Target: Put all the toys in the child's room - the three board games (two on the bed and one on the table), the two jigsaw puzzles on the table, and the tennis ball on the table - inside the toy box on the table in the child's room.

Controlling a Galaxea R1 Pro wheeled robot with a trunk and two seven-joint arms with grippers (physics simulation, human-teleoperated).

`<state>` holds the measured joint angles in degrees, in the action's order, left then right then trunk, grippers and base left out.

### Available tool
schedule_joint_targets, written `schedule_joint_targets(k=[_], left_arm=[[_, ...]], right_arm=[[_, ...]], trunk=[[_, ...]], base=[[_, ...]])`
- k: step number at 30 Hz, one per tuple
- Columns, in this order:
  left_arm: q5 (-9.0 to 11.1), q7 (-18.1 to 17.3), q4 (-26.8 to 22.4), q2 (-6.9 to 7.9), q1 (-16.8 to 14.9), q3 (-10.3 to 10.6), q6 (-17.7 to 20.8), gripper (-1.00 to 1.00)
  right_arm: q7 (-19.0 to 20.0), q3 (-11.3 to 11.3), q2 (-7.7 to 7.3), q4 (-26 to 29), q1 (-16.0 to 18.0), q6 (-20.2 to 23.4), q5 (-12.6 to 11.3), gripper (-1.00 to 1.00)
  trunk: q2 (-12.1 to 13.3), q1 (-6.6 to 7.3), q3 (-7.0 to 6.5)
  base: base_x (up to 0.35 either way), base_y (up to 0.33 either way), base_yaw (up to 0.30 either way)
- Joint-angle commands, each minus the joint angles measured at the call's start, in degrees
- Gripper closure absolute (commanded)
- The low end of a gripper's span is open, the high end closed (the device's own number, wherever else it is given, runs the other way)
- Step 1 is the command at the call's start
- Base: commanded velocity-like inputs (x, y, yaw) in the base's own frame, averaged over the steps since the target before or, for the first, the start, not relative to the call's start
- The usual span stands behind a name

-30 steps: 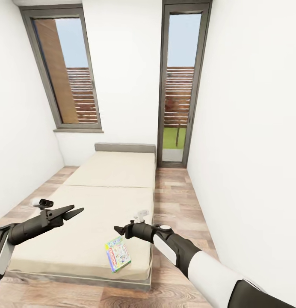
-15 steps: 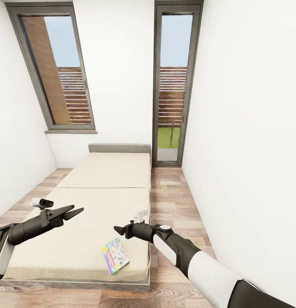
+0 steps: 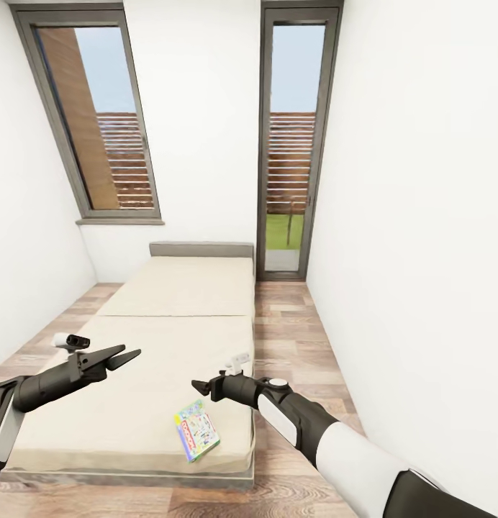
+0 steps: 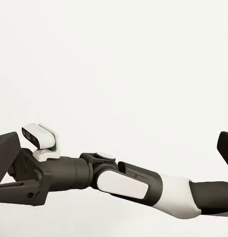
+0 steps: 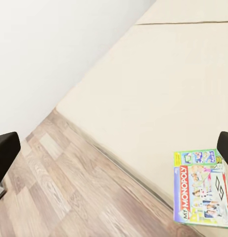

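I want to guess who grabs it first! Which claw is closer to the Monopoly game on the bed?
The right claw. It hangs just above the Monopoly game, which lies near the bed's foot corner. The left claw hangs farther off, over the bed's other side.

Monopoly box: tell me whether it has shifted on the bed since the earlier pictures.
No. The Monopoly box keeps its spot near the bed corner; the camera moved.

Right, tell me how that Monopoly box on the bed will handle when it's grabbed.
The Monopoly box looks flat, thin and rigid, so it should probably stay stiff and not roll. Lying flush on the soft beige bed, it offers little edge to grip and may slide if pushed. It sits near the mattress corner, so a nudge could tip it off.
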<state>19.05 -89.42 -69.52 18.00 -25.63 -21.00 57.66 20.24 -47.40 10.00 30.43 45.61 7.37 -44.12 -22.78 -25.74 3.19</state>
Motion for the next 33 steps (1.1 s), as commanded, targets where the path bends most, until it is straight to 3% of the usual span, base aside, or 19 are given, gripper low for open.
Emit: schedule_joint_targets(k=[1,19,33], left_arm=[[-0.01,-0.23,0.0,0.02,-0.04,0.0,0.61,-1.0],[0.01,-0.23,0.0,0.02,-0.04,0.0,0.61,-1.0],[0.01,-0.23,0.0,0.02,-0.04,0.0,0.61,-1.0]], right_arm=[[0.06,-0.15,0.0,-0.02,0.09,0.22,-0.53,-1.0],[0.06,-0.19,0.0,-0.02,0.1,0.27,-0.57,-1.0],[0.06,-0.15,0.0,-0.02,0.08,0.07,-0.53,-1.0]], trunk=[[-0.14,-0.04,0.12],[-0.14,-0.04,-0.57],[-0.14,-0.04,-0.65]], base=[[0.0,0.17,-0.045],[0.0,0.248,-0.192],[0.0,0.027,-0.038]])
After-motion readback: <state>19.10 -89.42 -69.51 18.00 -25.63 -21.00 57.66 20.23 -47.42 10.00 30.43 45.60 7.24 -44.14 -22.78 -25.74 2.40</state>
